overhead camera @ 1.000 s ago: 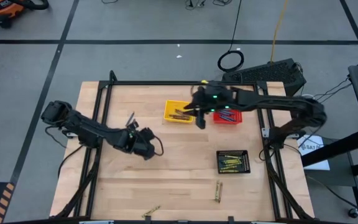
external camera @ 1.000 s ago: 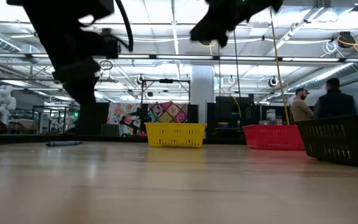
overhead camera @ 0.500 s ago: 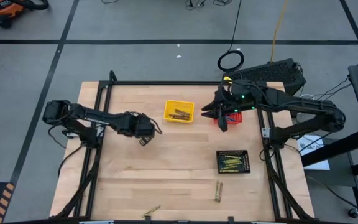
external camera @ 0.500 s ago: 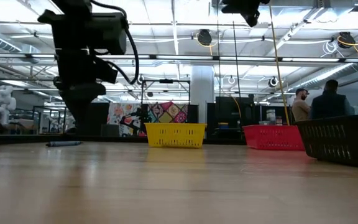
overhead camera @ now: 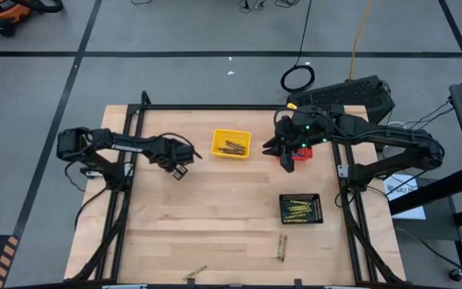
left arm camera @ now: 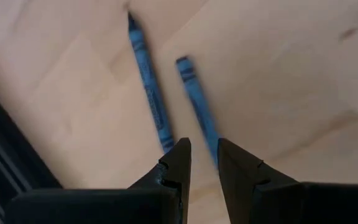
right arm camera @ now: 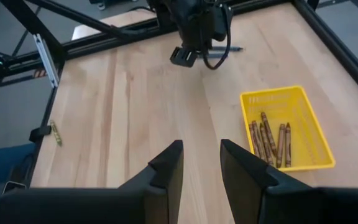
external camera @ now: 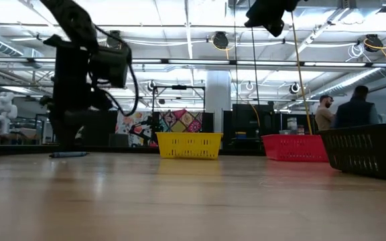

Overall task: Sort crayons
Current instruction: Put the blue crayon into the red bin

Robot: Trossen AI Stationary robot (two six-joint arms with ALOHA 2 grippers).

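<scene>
Two blue crayons [left arm camera: 146, 84] lie side by side on the bare wood, thin paper-wrapped sticks, close but not touching, just ahead of the left gripper [left arm camera: 204, 155], whose jaws stand apart with nothing between them. From above that gripper [overhead camera: 180, 169] hangs toward 9 o'clock of the surface [overhead camera: 215, 233], near the black frame rail. About six brown crayons [right arm camera: 267, 136] rest in the yellow basket [overhead camera: 231, 144] toward 12 o'clock, lying roughly parallel. The black basket [overhead camera: 301, 209] toward 4 o'clock holds a heap of yellow-olive crayons [overhead camera: 297, 211], too many and too small to count. Two or so olive crayons [overhead camera: 281, 246] lie loose toward 5 o'clock, and another olive crayon [overhead camera: 195, 274] sits at the 6 o'clock edge. The red basket [overhead camera: 305, 151] toward 1 o'clock is mostly hidden under the right gripper [overhead camera: 285, 158], which hovers over it; its jaws are parted and empty in the right wrist view [right arm camera: 201, 163]. That makes three baskets in all. Two people [external camera: 344, 110] stand in the room beyond.
</scene>
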